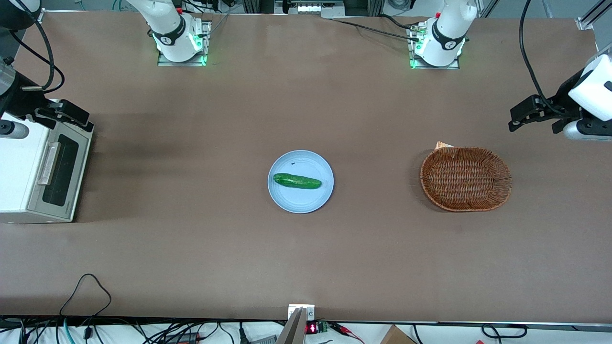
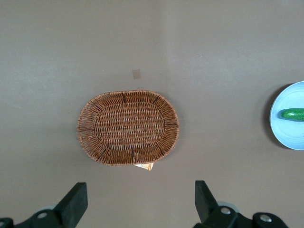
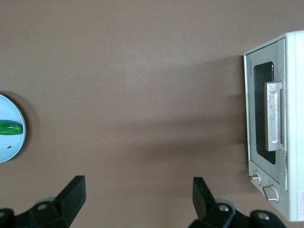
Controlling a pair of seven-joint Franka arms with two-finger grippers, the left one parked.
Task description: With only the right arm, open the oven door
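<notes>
The white toaster oven (image 1: 19, 177) stands at the working arm's end of the table. Its oven door (image 1: 60, 173) is a grey frame with a dark window and a silver bar handle (image 1: 48, 163), and it is shut. The right arm's black gripper (image 1: 64, 114) hangs over bare table in front of the oven's corner farthest from the front camera, higher than the door and apart from the handle. In the right wrist view the gripper (image 3: 137, 192) is open and empty over bare table, with the oven door (image 3: 259, 118) and its handle (image 3: 274, 116) off to one side.
A light blue plate (image 1: 287, 198) with a green cucumber (image 1: 297, 181) sits mid-table; it also shows in the right wrist view (image 3: 12, 145). A wicker basket (image 1: 465, 178) lies toward the parked arm's end. Brown tabletop lies between oven and plate.
</notes>
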